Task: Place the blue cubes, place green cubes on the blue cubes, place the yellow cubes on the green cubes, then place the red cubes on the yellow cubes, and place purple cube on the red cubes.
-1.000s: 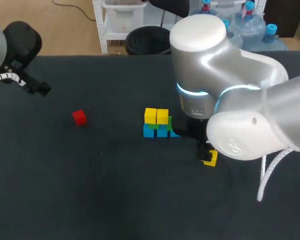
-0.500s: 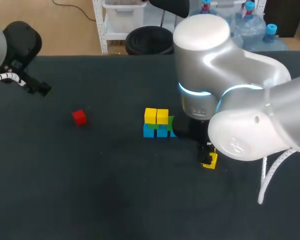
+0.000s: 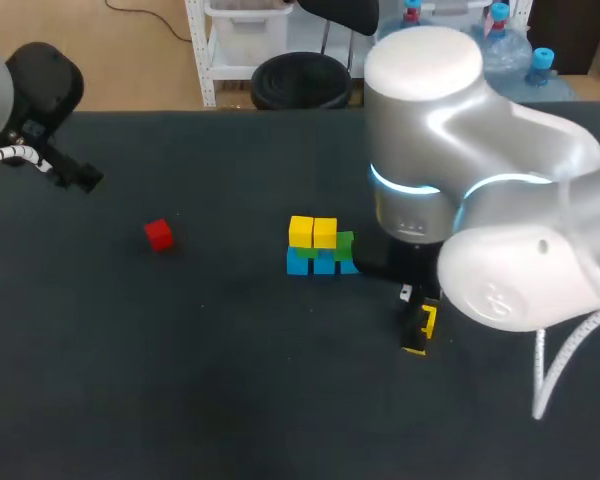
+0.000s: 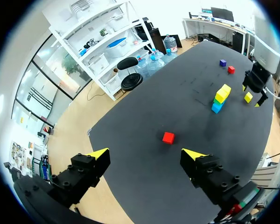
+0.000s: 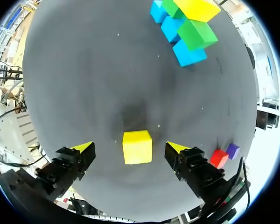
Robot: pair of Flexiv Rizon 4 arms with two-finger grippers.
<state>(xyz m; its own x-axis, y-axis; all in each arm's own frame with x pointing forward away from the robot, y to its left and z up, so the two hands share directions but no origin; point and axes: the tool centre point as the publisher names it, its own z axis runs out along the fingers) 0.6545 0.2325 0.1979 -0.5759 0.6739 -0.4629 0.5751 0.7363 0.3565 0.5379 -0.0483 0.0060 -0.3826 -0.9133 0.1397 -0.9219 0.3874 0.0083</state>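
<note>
Fingers (image 5: 81, 150) of the right gripper (image 5: 129, 148) stand apart astride a lone yellow cube (image 5: 137, 147) on the bench (image 5: 84, 70), seemingly not touching it; the left gripper (image 4: 145, 153) gapes too.

Even overhead light is flooding the matte dark tabletop (image 3: 180, 380), glaring off my right arm (image 3: 425, 70) and dropping a soft shadow at three o'clock of the cube stack (image 3: 318, 248), while the wrist views' edges are bowing.

Black table (image 3: 230, 400) is carrying everything. Blue cubes (image 3: 320, 263) are sitting in a row near centre. Lone red cube (image 3: 159, 234) is lying at their 9 o'clock, well apart. Loose yellow cube (image 5: 137, 147) is resting alone; second red cube (image 5: 219, 158) and purple cube (image 5: 232, 150) are sitting near each other.
</note>
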